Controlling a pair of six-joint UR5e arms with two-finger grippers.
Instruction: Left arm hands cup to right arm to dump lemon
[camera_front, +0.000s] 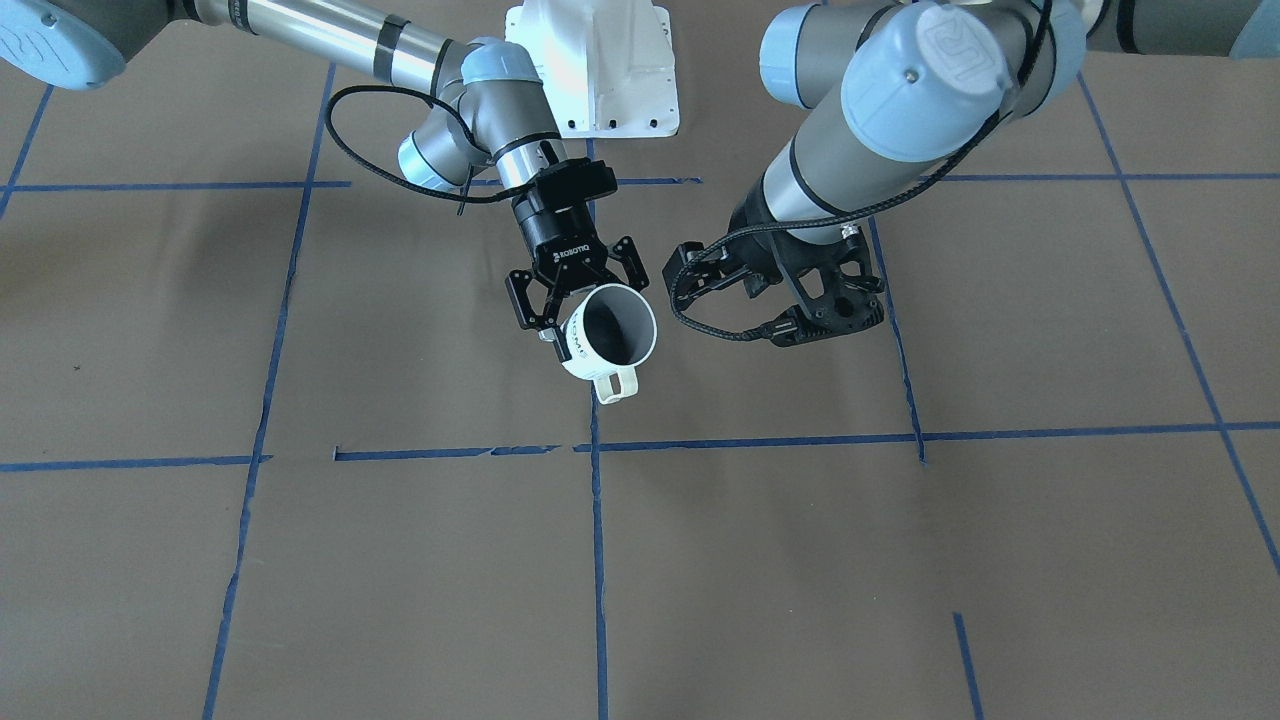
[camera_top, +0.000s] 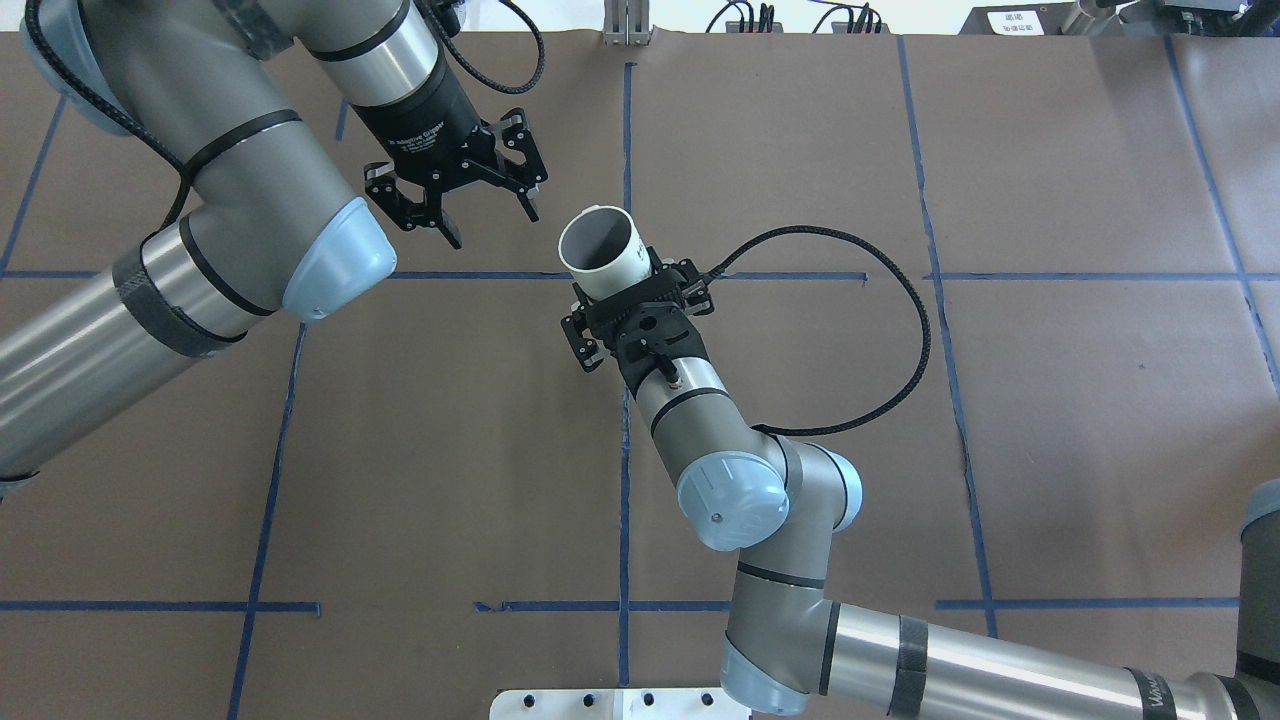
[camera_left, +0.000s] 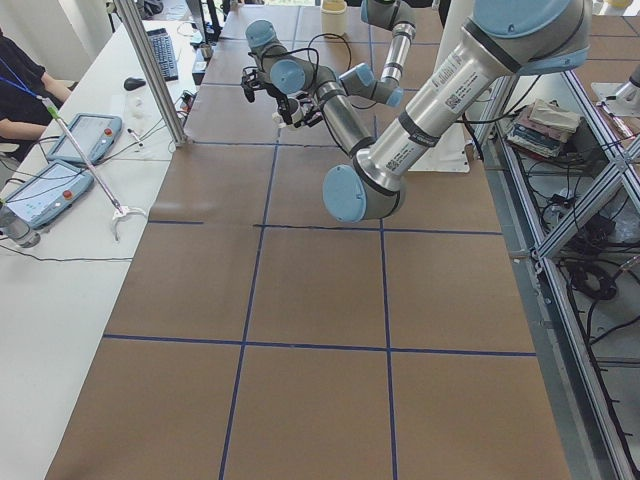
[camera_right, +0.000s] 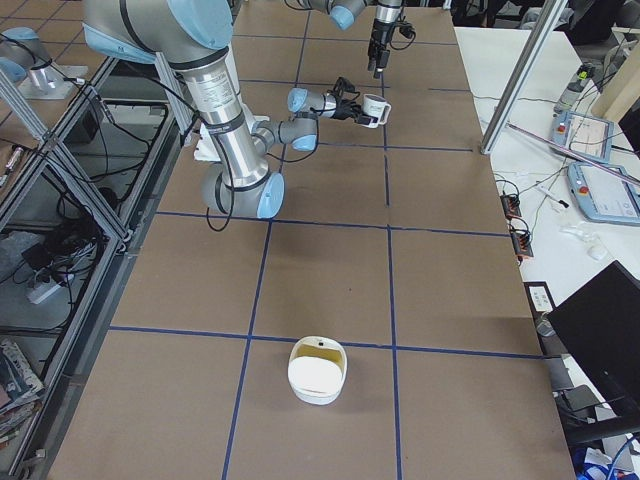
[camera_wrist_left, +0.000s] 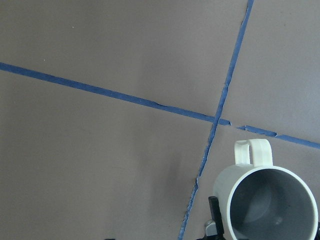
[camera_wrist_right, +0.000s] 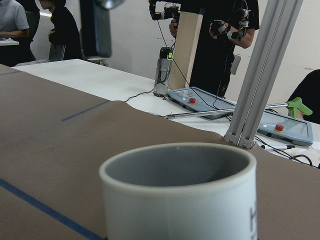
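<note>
— Front view: how far along?
— Handover looks still under way; the right gripper (camera_front: 590, 300) clamps the cup (camera_front: 608, 342) mid-air above the table; dumping remains.
— Overhead?
— The left gripper (camera_top: 496, 228) hangs spread wide just beside the cup, holding nothing.
— Left wrist view: contents?
— Grey inside; no lemon visible; part is cropped.

left arm (camera_left: 440, 90) near, elbow above brown table (camera_left: 310, 290) | right arm (camera_left: 401, 50) far | two tablets (camera_left: 45, 190) on white bench (camera_left: 50, 330)
</note>
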